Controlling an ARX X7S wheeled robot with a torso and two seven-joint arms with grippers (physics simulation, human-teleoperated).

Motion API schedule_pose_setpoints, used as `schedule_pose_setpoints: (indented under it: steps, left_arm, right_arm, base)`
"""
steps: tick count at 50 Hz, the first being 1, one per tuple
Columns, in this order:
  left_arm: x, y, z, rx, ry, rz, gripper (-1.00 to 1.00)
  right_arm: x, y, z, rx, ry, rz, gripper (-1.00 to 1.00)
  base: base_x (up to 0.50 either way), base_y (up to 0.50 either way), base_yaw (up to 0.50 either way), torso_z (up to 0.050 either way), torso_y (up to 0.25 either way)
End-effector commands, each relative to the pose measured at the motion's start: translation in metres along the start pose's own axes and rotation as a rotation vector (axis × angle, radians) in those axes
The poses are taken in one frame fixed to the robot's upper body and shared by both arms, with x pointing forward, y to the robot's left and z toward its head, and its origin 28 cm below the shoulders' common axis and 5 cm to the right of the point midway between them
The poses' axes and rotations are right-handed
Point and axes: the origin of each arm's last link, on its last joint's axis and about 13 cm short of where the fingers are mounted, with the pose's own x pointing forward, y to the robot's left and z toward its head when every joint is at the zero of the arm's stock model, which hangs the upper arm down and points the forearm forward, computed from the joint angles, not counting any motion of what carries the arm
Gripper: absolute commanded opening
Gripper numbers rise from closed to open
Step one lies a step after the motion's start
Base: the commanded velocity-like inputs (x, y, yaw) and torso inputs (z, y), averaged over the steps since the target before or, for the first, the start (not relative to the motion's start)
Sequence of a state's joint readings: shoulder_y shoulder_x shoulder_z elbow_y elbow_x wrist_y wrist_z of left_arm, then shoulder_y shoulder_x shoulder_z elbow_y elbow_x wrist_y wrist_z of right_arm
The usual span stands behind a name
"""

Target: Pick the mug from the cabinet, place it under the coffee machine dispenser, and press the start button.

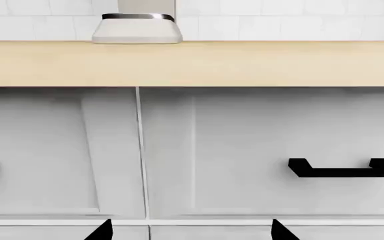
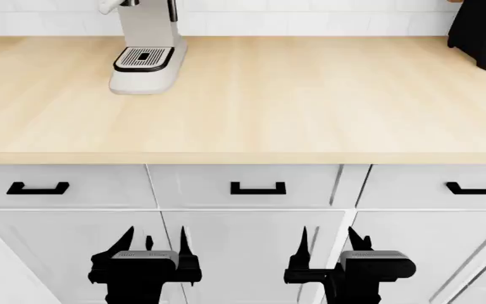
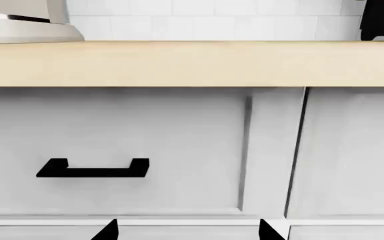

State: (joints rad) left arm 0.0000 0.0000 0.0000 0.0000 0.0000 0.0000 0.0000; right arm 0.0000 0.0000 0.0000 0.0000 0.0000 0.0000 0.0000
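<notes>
Cream espresso machine (image 2: 146, 54), slotted black drip tray (image 2: 143, 58), at the pale wood counter's (image 2: 311, 101) back-left; left gripper (image 2: 152, 248) and right gripper (image 2: 331, 244) both spread wide, empty.

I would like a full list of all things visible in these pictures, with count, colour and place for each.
coffee machine: one, cream, black slotted drip tray, far left of the counter by the wall
dark object: one, black, far right of the counter, cut by the frame edge
counter: one, light wood
wall tiles: white, behind the counter
drawers: three, white, under the counter
drawer handles: three, black, one per drawer
cabinet doors: white, below the drawers
mug: none visible
left pincer: black, open, low before the cabinet doors
right pincer: black, open, low before the cabinet doors
</notes>
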Motion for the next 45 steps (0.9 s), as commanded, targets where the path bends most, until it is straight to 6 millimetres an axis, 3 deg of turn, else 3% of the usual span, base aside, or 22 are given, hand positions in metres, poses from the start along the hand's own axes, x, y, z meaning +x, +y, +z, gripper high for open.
schedule_pose_setpoints:
  steps: [1, 26, 40, 45]
  left_arm:
    - [-0.001, 0.000, 0.002, 0.002, -0.027, -0.003, 1.00]
    - [-0.011, 0.002, 0.015, -0.033, -0.103, -0.013, 1.00]
    - [-0.008, 0.001, 0.014, -0.042, -0.064, 0.009, 1.00]
    - [-0.008, 0.002, 0.015, -0.069, -0.053, 0.000, 1.00]
  right_arm:
    - [0.000, 0.000, 0.000, 0.009, -0.007, -0.002, 1.00]
    - [-0.002, 0.003, -0.002, 0.078, -0.007, 0.039, 1.00]
    - [0.000, 0.003, -0.001, 0.024, 0.018, 0.041, 1.00]
    - [0.000, 0.003, -0.002, 0.024, 0.020, 0.043, 1.00]
  base:
    - [0.00, 0.00, 0.00, 0.050, 0.043]
    - [0.00, 0.00, 0.00, 0.050, 0.047]
    - [0.00, 0.50, 0.00, 0.000, 0.000]
    - [0.00, 0.50, 0.00, 0.050, 0.000]
